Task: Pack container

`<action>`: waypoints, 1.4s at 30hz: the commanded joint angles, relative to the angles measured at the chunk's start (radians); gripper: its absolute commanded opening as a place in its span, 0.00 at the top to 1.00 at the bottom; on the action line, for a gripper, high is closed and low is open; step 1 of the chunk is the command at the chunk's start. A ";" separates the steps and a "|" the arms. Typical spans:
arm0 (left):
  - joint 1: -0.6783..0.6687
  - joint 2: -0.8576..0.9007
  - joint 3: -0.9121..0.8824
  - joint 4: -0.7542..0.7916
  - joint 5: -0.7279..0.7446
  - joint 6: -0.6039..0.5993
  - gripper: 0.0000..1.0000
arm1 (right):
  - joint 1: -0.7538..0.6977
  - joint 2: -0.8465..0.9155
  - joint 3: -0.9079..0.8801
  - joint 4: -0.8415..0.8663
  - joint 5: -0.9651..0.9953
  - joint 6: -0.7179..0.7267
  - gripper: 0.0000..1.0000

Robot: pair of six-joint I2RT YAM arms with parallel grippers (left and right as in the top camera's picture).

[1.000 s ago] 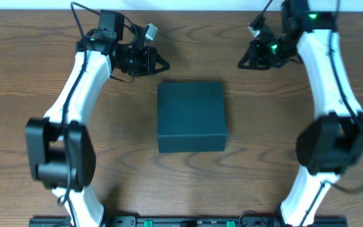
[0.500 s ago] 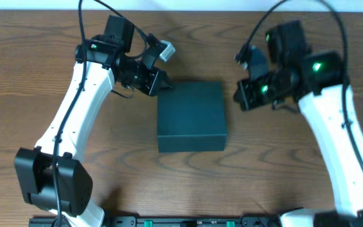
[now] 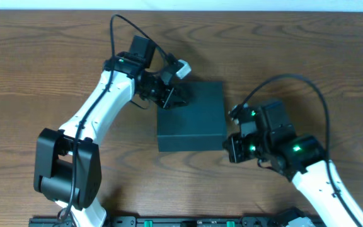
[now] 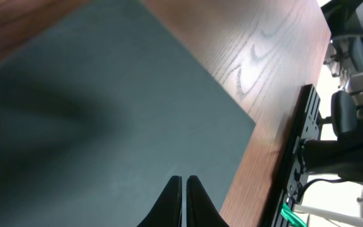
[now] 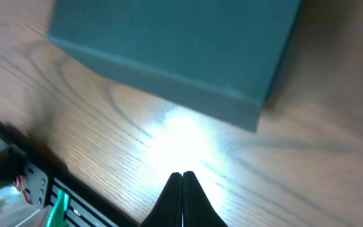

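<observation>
container (image 3: 191, 120): lid down, sitting flat on the desk (image 3: 36, 75)
left end effector (image 4: 183, 184): pinched shut, empty, over the container's far-left corner
right end effector (image 5: 182, 178): also shut, empty, just off the container's near-right corner

left arm (image 3: 99, 107), right arm (image 3: 323, 186) — white shells, black joint housings. black cable (image 3: 285, 76) off each wrist. green LEDs (image 3: 296, 149) on right. left gripper (image 4: 183, 180) — black tapered fingers.

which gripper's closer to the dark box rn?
Left. The left gripper hangs over the container lid near its far-left corner; the right gripper is over table just off the near-right corner.
</observation>
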 commanded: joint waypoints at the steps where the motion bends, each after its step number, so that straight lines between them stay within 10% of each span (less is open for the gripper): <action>1: -0.027 0.022 0.002 0.008 -0.022 -0.042 0.94 | 0.029 -0.010 -0.078 0.039 -0.042 0.075 0.98; 42: -0.127 0.223 0.002 -0.011 -0.029 -0.080 0.94 | 0.250 0.256 -0.344 0.763 0.427 0.569 0.98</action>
